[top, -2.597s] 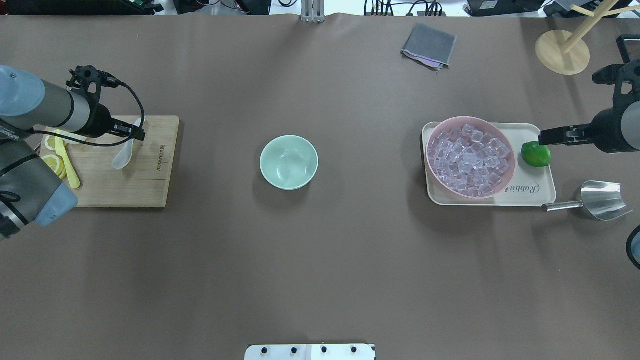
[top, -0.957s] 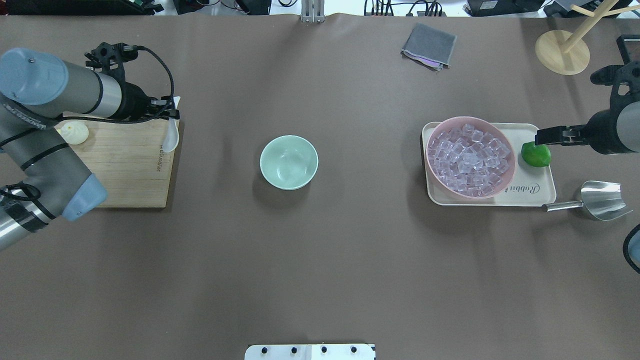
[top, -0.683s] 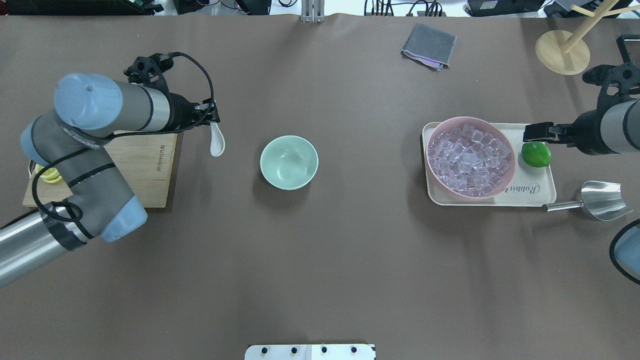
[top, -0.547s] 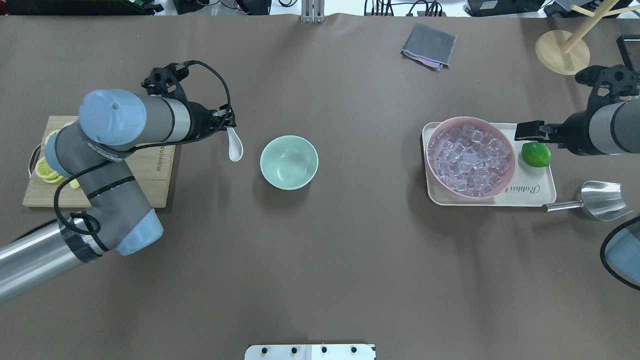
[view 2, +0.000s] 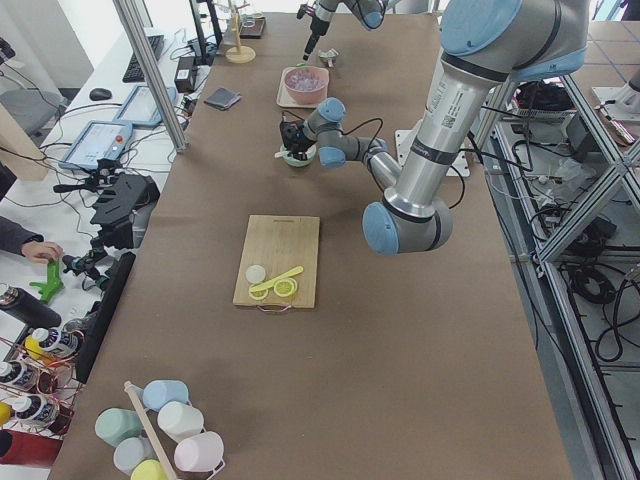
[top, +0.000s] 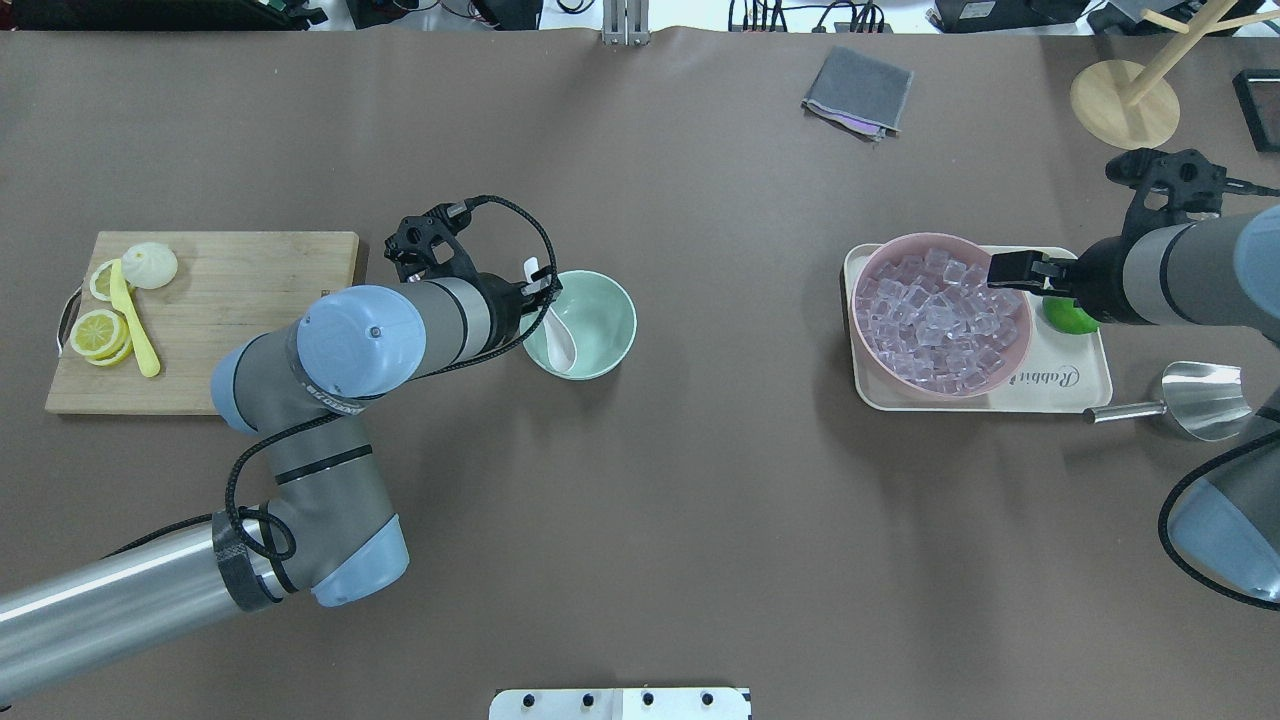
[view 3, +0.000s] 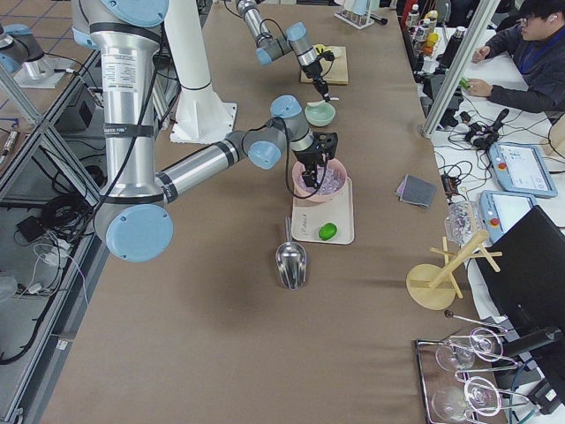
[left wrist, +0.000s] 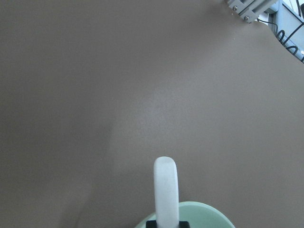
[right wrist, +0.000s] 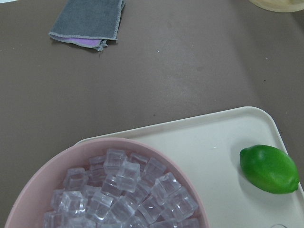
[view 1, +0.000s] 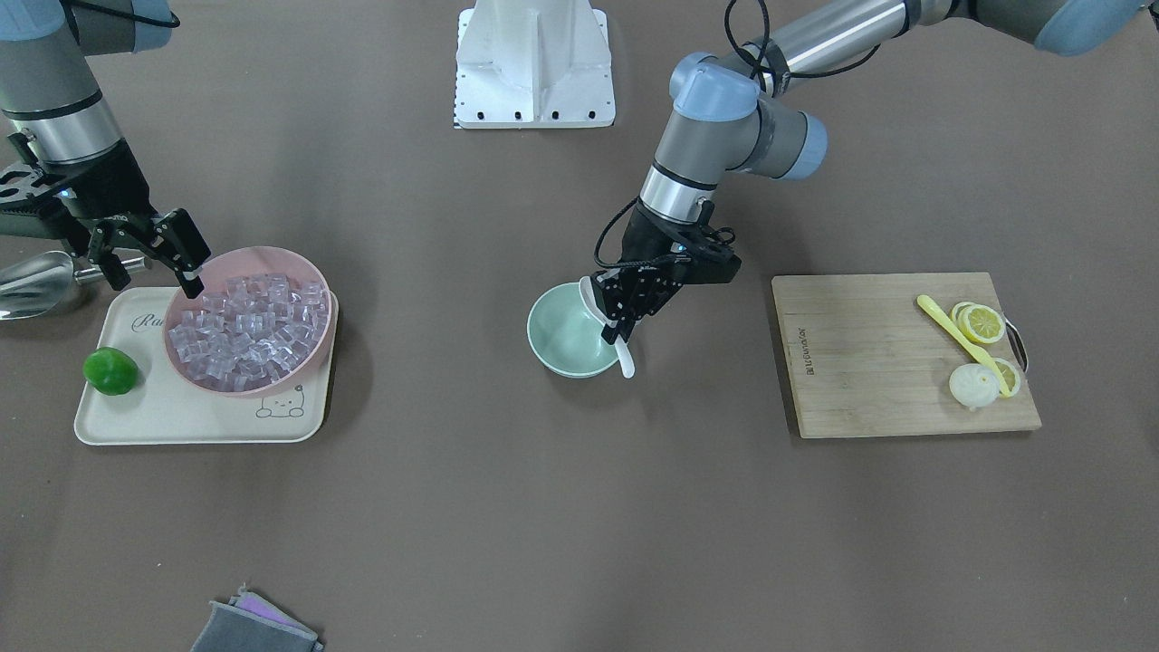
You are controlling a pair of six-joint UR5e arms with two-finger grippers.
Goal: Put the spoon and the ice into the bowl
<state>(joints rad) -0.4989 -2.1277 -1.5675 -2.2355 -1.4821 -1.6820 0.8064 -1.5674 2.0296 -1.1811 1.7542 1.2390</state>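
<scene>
My left gripper is shut on the white spoon and holds it over the left rim of the mint-green bowl, scoop hanging inside the bowl. In the front view the gripper holds the spoon at the bowl's right rim. The left wrist view shows the spoon above the bowl's rim. The ice is a heap of clear cubes in a pink bowl. My right gripper is open and empty over that bowl's right rim. The ice shows in the right wrist view.
The pink bowl stands on a cream tray with a green lime. A steel scoop lies right of the tray. A wooden cutting board with lemon slices and a yellow utensil is at the left. A grey cloth and a wooden stand are at the back.
My left arm lifted the spoon off the cutting board and carried it right to the mint bowl. My right gripper moved left from above the lime to the pink bowl's rim.
</scene>
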